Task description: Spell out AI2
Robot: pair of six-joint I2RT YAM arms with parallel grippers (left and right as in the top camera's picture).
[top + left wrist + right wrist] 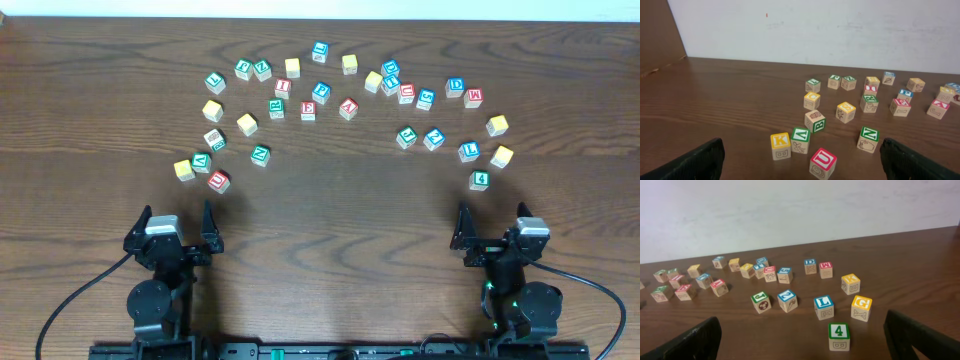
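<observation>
Many lettered wooden blocks lie in an arc across the far half of the table. A blue "2" block sits at the right of the arc and also shows in the right wrist view. A red block that looks like an "A" lies near the middle. A red block that may be an "I" lies left of it; I cannot read it surely. My left gripper and right gripper are open, empty and near the front edge, apart from all blocks.
Closest to the left gripper are a red "U", a yellow "K" and a green "V". Closest to the right gripper are a green "4", a blue "L" and a yellow "G".
</observation>
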